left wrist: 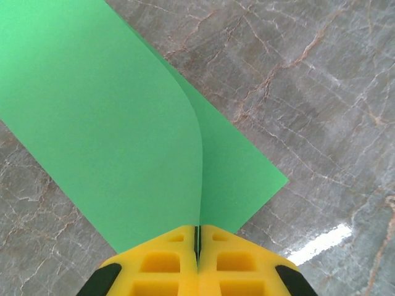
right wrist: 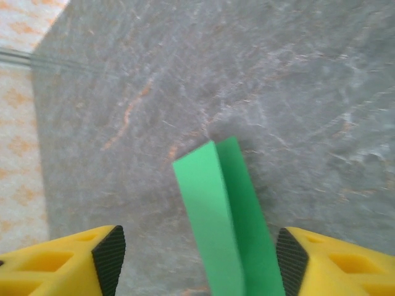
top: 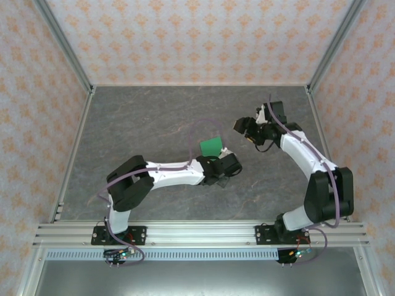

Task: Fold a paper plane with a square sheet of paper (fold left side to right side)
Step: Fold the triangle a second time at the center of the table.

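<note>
We see the left gripper (left wrist: 197, 239) shut tight at the bottom centre of its wrist view. Its two yellow fingers (left wrist: 162, 262) are pressed together with no gap, and the near edge of the square sheet of paper (left wrist: 105, 123) is pinched between them. The bright green sheet is doubled over. Its upper layer bows up in a soft curve, while the lower layer lies flat on the grey marbled table (left wrist: 321, 92) and ends in a corner at the right of the frame.

From above, we find the sheet (top: 210, 145) near the middle of the table (top: 142, 117), just above the left gripper (top: 217, 158), with the right gripper (top: 242, 127) a little apart to the upper right.

In the right wrist view, the right gripper (right wrist: 199, 250) stands wide open, its black-padded fingers (right wrist: 109, 251) at the lower left and lower right corners. The folded green sheet (right wrist: 213, 203) rises in the gap between them from the bottom edge, touching neither pad, and we see nothing in this gripper's hold.
</note>
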